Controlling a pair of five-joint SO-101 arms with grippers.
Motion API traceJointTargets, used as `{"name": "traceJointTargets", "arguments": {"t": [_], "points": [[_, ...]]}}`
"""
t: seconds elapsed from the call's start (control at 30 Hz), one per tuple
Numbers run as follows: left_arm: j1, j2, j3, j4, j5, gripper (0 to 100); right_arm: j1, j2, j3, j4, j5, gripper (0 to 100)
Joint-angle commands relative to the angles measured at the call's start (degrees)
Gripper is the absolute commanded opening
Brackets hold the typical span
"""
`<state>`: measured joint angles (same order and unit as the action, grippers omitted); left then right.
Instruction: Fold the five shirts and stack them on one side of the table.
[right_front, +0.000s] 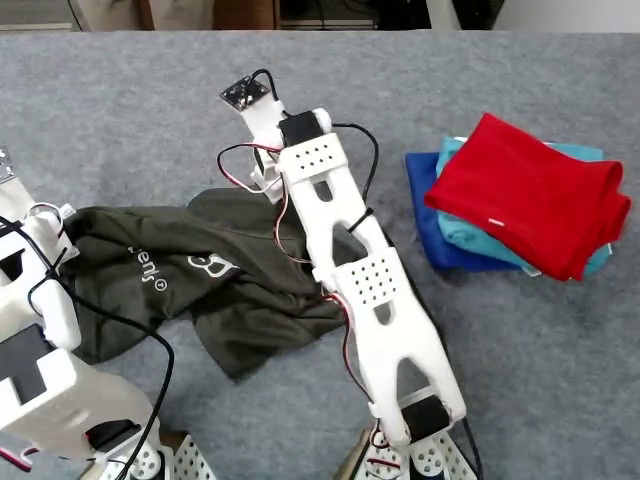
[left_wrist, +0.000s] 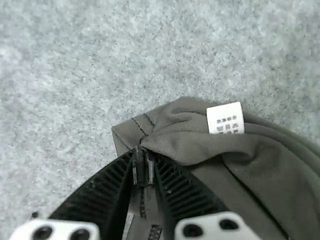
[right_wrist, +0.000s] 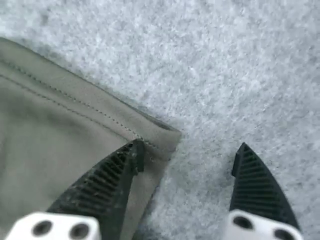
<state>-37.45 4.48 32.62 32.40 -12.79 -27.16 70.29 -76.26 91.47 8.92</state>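
— Where is the crumpled dark olive cotton shirt (right_front: 200, 270) lying?
— On the left half of the grey felt table (right_front: 120, 110), well apart from the folded red shirt (right_front: 525, 190) sitting atop a teal shirt (right_front: 458, 235) and a blue shirt (right_front: 425, 215).
— And the grippers?
— The left gripper (left_wrist: 141, 160) is pinching its hem near a white label (left_wrist: 226, 118). The right gripper (right_wrist: 190, 152) is gaping wide over a corner, and its white arm (right_front: 350, 250) is covering part of the cloth.
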Motion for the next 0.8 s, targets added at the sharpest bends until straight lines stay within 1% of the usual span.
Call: {"name": "traceJointTargets", "arguments": {"t": [0.0, 0.2, 0.77], "points": [[0.6, -2.1, 0.2, -0.8, 0.7, 2, 0.0, -0.3, 0.1, -0.2, -0.7, 29.3], [0.6, -2.1, 0.2, -0.8, 0.7, 2, -1.1, -0.1, 0.4, 3.3, -0.7, 29.3], [0.6, -2.1, 0.2, -0.5, 0.7, 2, -3.0, 1.4, 2.6, 2.4, 0.5, 29.0]]}}
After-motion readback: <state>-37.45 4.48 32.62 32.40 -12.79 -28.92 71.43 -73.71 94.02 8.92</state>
